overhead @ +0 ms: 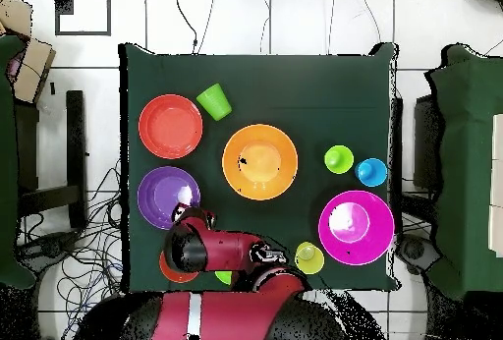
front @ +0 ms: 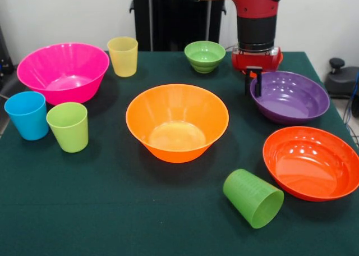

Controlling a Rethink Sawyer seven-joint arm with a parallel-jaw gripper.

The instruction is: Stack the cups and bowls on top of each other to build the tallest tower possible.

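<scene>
I can read no words, labels, brand marks or numbers on anything around me here.

A dark green cloth covers the table (front: 112,211) — behind it a plain white wall (front: 67,14); overhead, pale tiled floor (overhead: 295,17), tangled cables (overhead: 59,257) and green-draped furniture (overhead: 472,159) on either side

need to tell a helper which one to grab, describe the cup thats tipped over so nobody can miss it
Start at the large orange bowl in the middle of the table. In the front view, look nearer and right, beside the shallow red-orange bowl. The darker green cup there is the only cup lying on its side.
</scene>
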